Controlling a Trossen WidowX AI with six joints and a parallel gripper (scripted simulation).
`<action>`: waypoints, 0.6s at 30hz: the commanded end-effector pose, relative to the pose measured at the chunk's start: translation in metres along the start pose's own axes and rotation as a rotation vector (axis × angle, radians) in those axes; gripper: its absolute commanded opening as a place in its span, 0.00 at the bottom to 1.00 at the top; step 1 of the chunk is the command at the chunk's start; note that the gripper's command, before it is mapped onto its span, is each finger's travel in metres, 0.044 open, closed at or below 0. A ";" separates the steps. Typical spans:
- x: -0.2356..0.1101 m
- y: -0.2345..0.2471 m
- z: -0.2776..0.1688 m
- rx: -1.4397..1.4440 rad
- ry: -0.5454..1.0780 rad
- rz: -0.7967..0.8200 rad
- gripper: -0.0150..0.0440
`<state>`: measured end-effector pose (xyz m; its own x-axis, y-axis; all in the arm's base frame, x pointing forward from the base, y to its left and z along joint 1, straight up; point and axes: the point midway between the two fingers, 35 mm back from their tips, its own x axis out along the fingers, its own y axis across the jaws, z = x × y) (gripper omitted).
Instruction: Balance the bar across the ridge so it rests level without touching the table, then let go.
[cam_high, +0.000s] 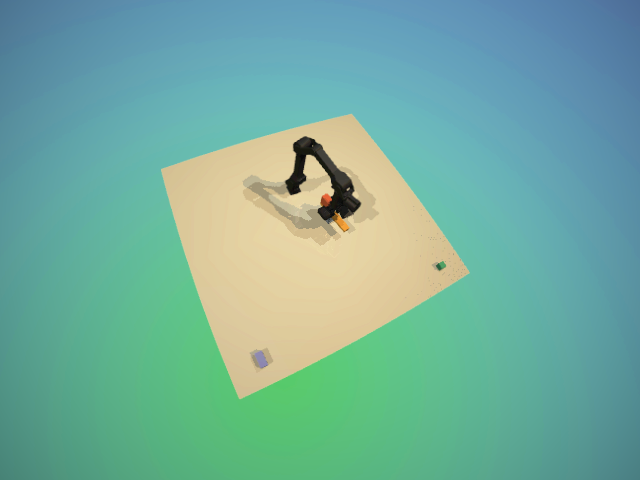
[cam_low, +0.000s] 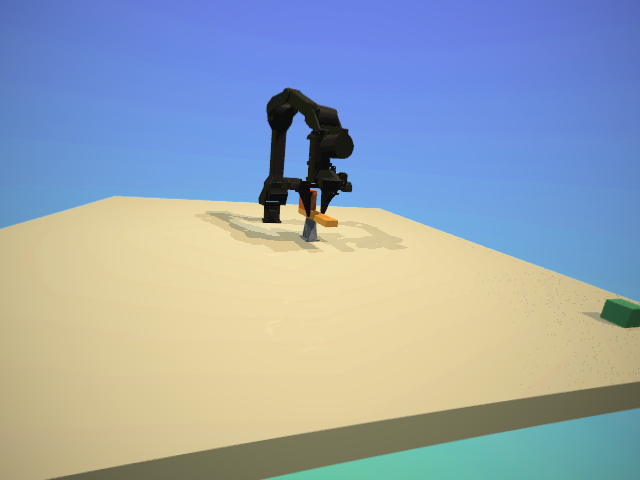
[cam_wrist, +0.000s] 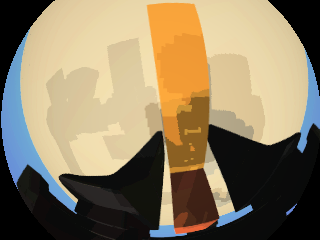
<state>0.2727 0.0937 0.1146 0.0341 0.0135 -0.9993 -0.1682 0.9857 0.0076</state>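
Note:
The orange bar (cam_high: 341, 223) (cam_low: 326, 220) (cam_wrist: 180, 60) lies across the top of the grey ridge (cam_low: 310, 230), clear of the table at its visible front end. It looks close to level, though a slight tilt is hard to judge. A red block (cam_high: 325, 199) (cam_low: 312, 197) (cam_wrist: 194, 195) stands on its end nearer the arm's base. My gripper (cam_low: 316, 213) (cam_wrist: 185, 132) is slightly open, with one finger on each side of the bar and very little gap. The ridge is hidden under the bar in the wrist view.
A green block (cam_high: 440, 265) (cam_low: 619, 313) lies near the table's right corner. A lavender block (cam_high: 260, 359) lies near the front corner in the top view. The arm's base stands behind the ridge in the exterior view.

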 end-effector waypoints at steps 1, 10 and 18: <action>0.000 0.000 0.000 0.000 0.000 0.000 0.57; 0.000 0.000 0.000 0.000 0.000 0.000 0.79; -0.002 0.000 0.000 0.000 0.000 0.000 1.00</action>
<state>0.2728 0.0937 0.1148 0.0341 0.0136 -0.9993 -0.1681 0.9857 0.0077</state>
